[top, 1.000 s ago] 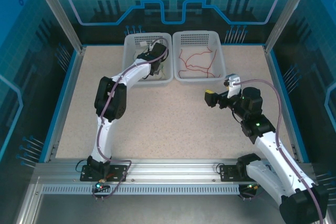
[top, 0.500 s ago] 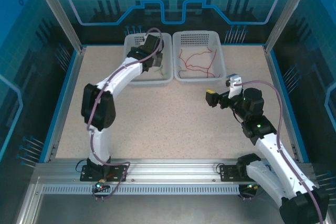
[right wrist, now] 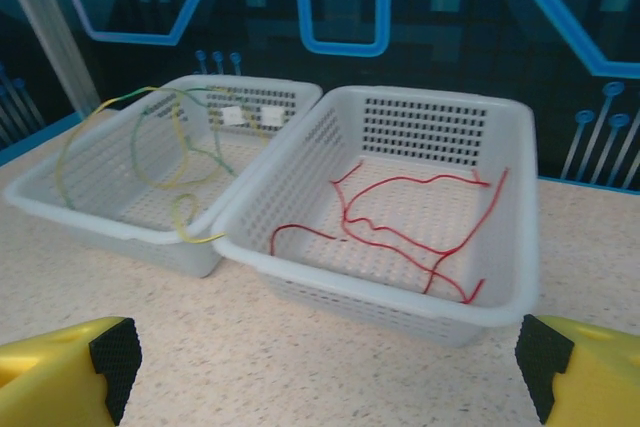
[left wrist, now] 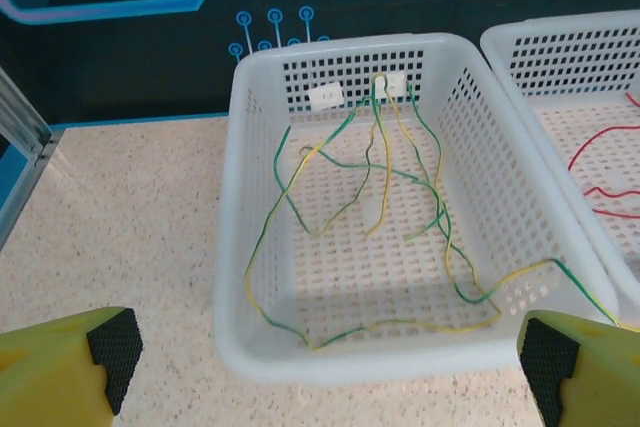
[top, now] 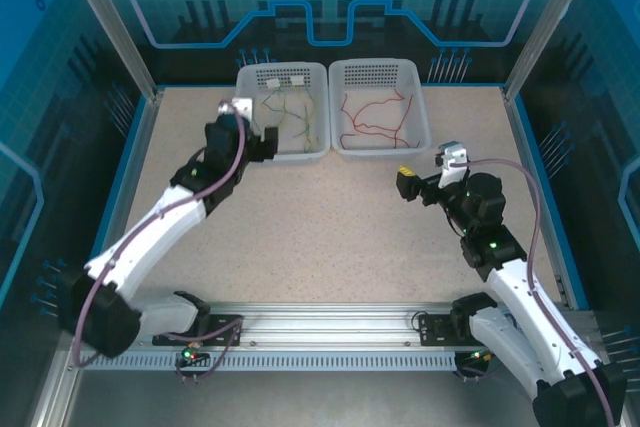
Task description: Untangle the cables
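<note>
Quick count: two white perforated baskets, a left basket (top: 283, 66) and a right basket (top: 380, 63). The left one has green and yellow cables (left wrist: 378, 162), too crossed over to count strands, plus two white tags (left wrist: 326, 96). The right one has red cables (right wrist: 385, 232), two or three. Two hands: left hand (left wrist: 330, 345), right hand (right wrist: 325, 352).

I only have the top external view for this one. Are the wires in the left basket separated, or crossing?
Observer: Crossing. The left wrist view shows the green and yellow cables overlapping several times inside the left basket.
Operator: Anything hanging out?
Observer: Yes, in the right wrist view a yellow loop drapes over its near rim.
Operator: Left gripper holding anything?
Observer: No, the left gripper is open, nothing between its pads.
</note>
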